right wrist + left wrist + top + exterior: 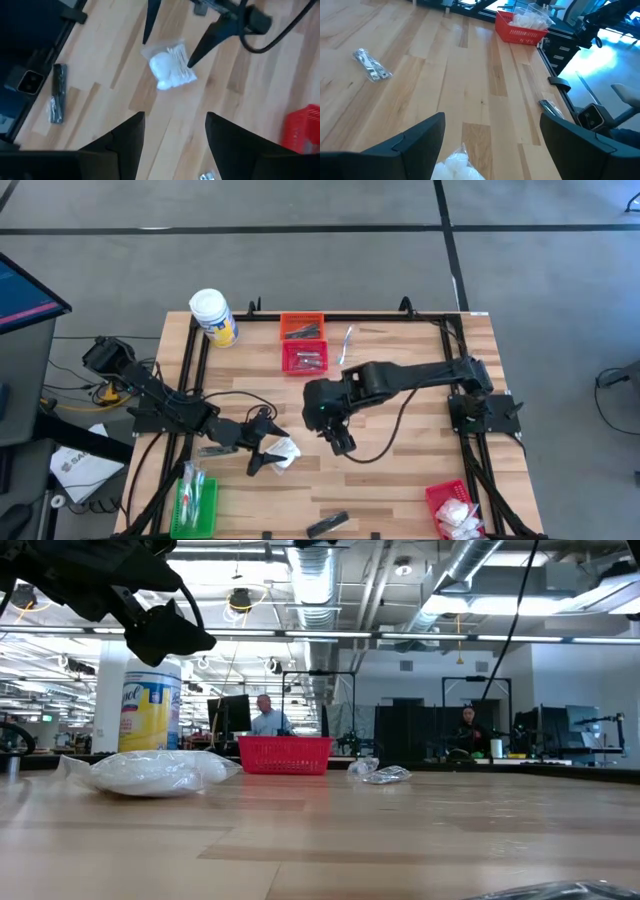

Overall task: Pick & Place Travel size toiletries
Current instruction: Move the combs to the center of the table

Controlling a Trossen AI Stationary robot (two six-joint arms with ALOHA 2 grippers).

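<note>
A white packet lies flat on the table near its middle, also seen in the right wrist view and the low view. My left gripper is open, one finger on either side of the packet, and stands above it in the low view. My right gripper hangs open higher up, just right of the packet, with nothing between its fingers. A dark slim tube lies at the near edge, and a silver sachet lies on the wood.
A white jar stands at the far left. An orange basket and a red basket sit at the far middle. A green basket sits near left, and a red basket with packets near right. A clear stick lies by the baskets.
</note>
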